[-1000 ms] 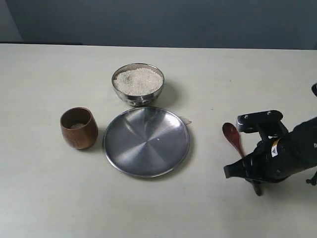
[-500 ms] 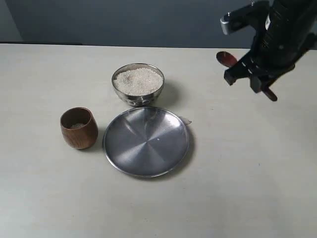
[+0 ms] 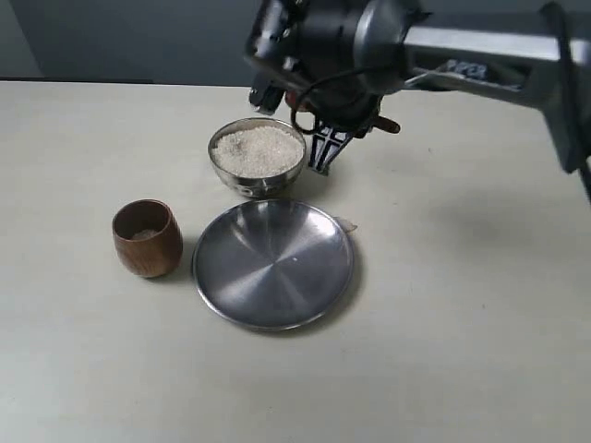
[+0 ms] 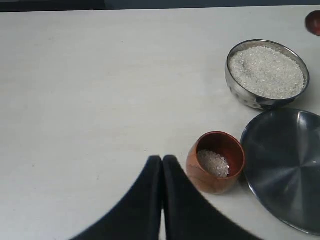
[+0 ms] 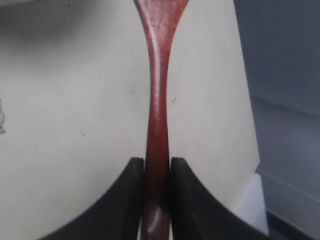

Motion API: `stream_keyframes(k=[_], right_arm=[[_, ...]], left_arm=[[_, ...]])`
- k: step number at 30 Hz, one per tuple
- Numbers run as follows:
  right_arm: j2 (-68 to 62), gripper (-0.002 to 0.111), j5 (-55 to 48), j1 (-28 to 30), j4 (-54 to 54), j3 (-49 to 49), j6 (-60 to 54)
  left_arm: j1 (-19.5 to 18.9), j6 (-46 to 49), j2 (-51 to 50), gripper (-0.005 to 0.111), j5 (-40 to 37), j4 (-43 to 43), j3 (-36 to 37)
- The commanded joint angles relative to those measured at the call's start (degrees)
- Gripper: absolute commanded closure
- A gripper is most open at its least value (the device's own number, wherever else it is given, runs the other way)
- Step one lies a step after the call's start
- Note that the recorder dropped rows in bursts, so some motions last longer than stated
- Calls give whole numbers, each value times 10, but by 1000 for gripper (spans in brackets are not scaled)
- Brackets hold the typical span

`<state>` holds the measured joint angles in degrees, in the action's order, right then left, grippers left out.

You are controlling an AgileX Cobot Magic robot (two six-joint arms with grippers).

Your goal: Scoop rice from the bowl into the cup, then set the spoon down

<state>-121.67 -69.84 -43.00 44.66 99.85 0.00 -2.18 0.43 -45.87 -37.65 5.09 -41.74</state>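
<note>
Steel bowl [image 3: 258, 182] at 12 o'clock of the plate [image 3: 273, 277], heaped with rice [image 3: 259, 148]: hovers at its 3 o'clock, probably lining up a dip. Pinches the spoon [image 5: 157, 100] by its thin handle between right gripper [image 5: 157, 167] jaws, barely parted. Cup [image 3: 148, 251] at the plate's 9 o'clock; left gripper [image 4: 161, 167] pressed together.

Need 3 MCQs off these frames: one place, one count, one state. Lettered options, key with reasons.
1. Exterior view: where is the cup relative to the plate?
A) left of it B) right of it C) on it
2. How many steel vessels are on the table?
A) one B) two C) three
3. The right gripper is:
A) open, empty B) shut on the spoon handle C) shut on the cup rim

1 A: cup sits apart, left of the plate.
2 B: only bowl and plate.
3 B: both fingers press the handle.
</note>
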Motion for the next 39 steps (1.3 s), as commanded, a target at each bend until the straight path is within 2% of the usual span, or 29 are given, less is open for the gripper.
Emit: stream_keyframes(k=[1,4,17,39], right_arm=[[-37,109,-1,-33,142,5,21],[-50,109,-1,-44,184,5,19],[-111,109,-1,-56,229,5,16],[-129,109,-1,-74,200,5,16]], left_arm=[[-1,0,-1,106,2,-1,0],[-1,0,-1,106,2,-1,0],[-1,0,-1,106,2,-1,0],[-1,0,-1,106,2,-1,0]])
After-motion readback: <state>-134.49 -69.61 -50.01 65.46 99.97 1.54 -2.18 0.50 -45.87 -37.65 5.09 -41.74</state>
